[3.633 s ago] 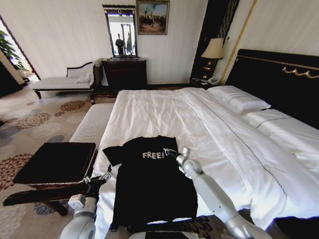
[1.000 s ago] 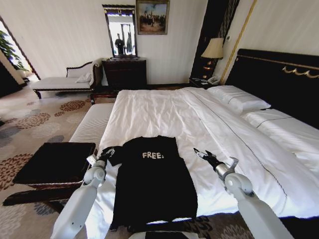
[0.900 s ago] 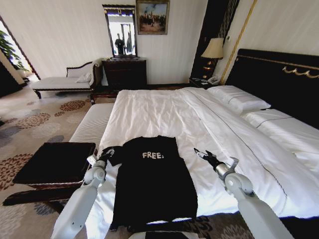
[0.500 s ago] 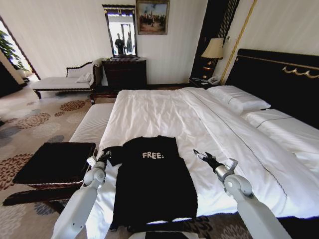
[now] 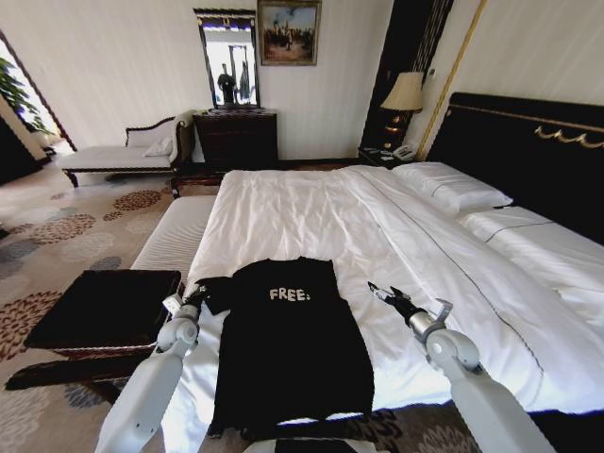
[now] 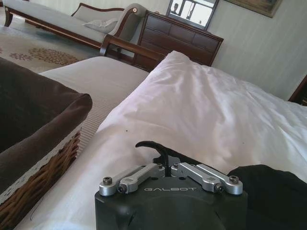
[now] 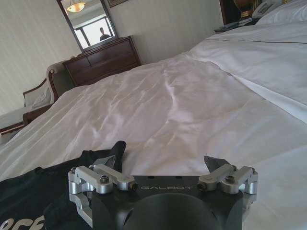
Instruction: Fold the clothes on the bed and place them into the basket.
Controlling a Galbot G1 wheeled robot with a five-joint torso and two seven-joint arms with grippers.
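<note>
A black T-shirt [image 5: 288, 344] with white "FREE!" lettering lies flat at the near edge of the white bed [image 5: 377, 236]. The left pincer [image 5: 195, 294] is pinched closed on the shirt's left sleeve. The right pincer [image 5: 385, 295] hovers open over bare duvet, just beside the shirt's right edge. The shirt looks light, soft and floppy; sleeves and hem corners seem the best holds. The wicker basket [image 5: 104, 311] sits left of the bed.

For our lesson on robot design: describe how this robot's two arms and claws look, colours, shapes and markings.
Both arms are smooth, rounded, pale grey tubes with bulging joints. The left claw and right claw each have a black body marked GALBOT, silver metal linkage bars with bolts, and dark fingertips. No loose cables are visible.
</note>
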